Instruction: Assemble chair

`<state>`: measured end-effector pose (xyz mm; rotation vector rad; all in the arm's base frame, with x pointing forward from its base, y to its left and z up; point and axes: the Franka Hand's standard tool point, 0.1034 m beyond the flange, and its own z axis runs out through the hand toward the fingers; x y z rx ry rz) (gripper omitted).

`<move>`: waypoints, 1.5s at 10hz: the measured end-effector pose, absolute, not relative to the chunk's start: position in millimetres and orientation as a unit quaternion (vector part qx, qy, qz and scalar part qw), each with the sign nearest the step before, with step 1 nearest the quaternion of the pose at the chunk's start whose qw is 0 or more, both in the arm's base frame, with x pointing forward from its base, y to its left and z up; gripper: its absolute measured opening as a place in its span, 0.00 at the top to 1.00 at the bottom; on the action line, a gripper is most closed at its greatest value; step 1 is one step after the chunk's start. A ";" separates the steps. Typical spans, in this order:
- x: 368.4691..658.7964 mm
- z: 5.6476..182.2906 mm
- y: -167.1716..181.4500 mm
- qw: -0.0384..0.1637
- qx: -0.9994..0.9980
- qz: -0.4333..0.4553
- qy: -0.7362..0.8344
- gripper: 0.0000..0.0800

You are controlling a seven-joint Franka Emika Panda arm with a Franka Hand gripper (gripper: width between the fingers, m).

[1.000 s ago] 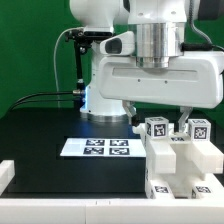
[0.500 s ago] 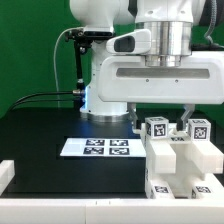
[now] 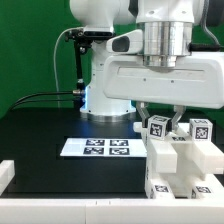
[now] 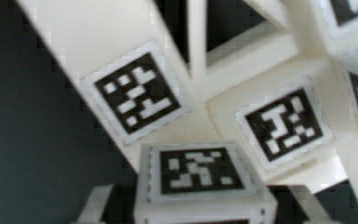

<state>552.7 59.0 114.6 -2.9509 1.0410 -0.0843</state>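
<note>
Exterior view – hand point(image 3: 160, 118) sits right over the chunky white plastic chair point(image 3: 183, 160) on the black bench point(image 3: 40, 140) – can't tell its grip.

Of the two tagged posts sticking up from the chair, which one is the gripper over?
The post on the exterior view's left: the gripper has a finger on either side of it. The other post stands clear to the right.

no readable text, only marker tags point(image 4: 144, 95)
</note>
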 end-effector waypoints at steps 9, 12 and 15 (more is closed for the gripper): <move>549.9 111.0 55.7 0.029 -0.825 -0.011 0.565 0.23; 548.6 112.2 53.6 0.027 -0.946 -0.012 0.322 0.19; 551.8 113.4 52.2 0.019 -0.986 -0.025 0.166 0.19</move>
